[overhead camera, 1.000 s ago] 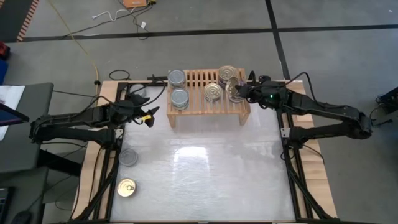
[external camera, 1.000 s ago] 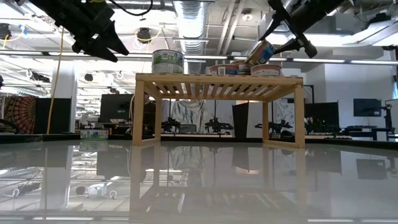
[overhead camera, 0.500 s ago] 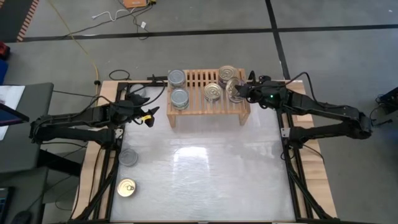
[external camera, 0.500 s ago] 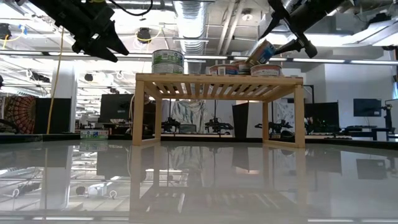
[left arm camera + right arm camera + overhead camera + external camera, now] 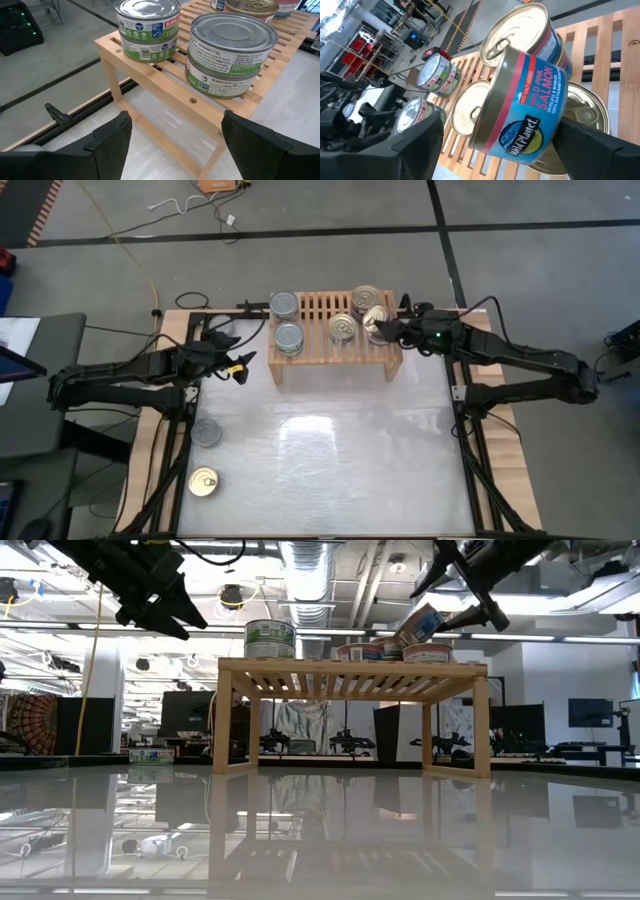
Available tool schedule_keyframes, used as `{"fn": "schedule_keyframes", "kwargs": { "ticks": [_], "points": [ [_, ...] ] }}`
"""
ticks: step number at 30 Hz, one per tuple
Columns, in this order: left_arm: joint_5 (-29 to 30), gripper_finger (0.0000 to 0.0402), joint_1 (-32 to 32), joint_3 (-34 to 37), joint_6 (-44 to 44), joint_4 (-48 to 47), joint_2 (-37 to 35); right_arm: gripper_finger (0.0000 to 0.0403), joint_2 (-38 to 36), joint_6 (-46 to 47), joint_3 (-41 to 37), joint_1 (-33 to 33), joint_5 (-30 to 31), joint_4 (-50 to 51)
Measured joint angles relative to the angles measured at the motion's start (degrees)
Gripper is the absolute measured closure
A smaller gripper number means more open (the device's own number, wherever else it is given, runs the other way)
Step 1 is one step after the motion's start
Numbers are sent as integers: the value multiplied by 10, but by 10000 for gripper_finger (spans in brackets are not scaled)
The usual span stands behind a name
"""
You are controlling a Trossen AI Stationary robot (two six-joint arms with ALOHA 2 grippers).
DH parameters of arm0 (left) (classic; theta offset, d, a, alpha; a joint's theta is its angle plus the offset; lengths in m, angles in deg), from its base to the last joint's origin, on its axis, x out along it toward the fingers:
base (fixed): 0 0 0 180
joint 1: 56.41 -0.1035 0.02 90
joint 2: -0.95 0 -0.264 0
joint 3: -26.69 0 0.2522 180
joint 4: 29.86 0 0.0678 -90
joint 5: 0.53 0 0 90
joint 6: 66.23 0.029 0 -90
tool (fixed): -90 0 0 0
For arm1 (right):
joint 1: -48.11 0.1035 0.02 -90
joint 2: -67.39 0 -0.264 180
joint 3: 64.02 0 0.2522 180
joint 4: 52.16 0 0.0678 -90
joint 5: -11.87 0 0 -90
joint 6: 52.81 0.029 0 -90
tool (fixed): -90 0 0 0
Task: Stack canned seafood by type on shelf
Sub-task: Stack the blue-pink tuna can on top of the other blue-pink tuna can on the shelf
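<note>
The light-wood shelf point(image 5: 335, 352) stands at the table's far middle. On its left end are two short stacks of silver-topped cans point(image 5: 232, 55) point(image 5: 147, 27). On its right end lie gold-topped cans point(image 5: 343, 328) point(image 5: 366, 298). A blue-and-red salmon can point(image 5: 520, 110) leans tilted, its lower edge on a gold-topped can point(image 5: 585, 117) and its top rim against another point(image 5: 520, 30). My right gripper point(image 5: 388, 328) is open at the shelf's right end, one finger on either side of the tilted can. My left gripper point(image 5: 238, 366) hangs open left of the shelf, holding nothing. My right gripper comes level from the table's right, its fingers astride the tilted salmon can's side wall point(image 5: 555, 100). One finger point(image 5: 590, 145) stands right at the wall, the other point(image 5: 415, 145) stands apart from it. Whether any finger touches the can I cannot tell.
A silver-topped can point(image 5: 207, 432) and a gold pull-ring can point(image 5: 203, 482) stand on the table near its left edge. Another grey can point(image 5: 222, 329) shows by the far left corner. The white tabletop in front of the shelf has room.
My right gripper's fingers have spread apart around the salmon can at the shelf's right end. The can has tipped and shifted slightly toward the far edge, and it stays leaning on the gold-topped cans.
</note>
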Motion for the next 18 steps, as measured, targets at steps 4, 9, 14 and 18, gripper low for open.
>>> {"fn": "schedule_keyframes", "kwargs": {
  "ticks": [4, 9, 14, 18],
  "points": [
    [0, 104, 0, 0, 0, 0, 0, 29, -2, -30, 0, 0, -4, 2],
    [0, 104, 0, 0, 6, 0, 0, 29, -4, -42, 0, -1, -23, 26],
    [0, 104, 0, 0, 6, 0, 0, 29, -4, -18, 0, -8, -44, 86],
    [0, 104, 0, 0, 6, 0, 0, 29, -3, -14, 0, -8, -43, 92]
  ]
}}
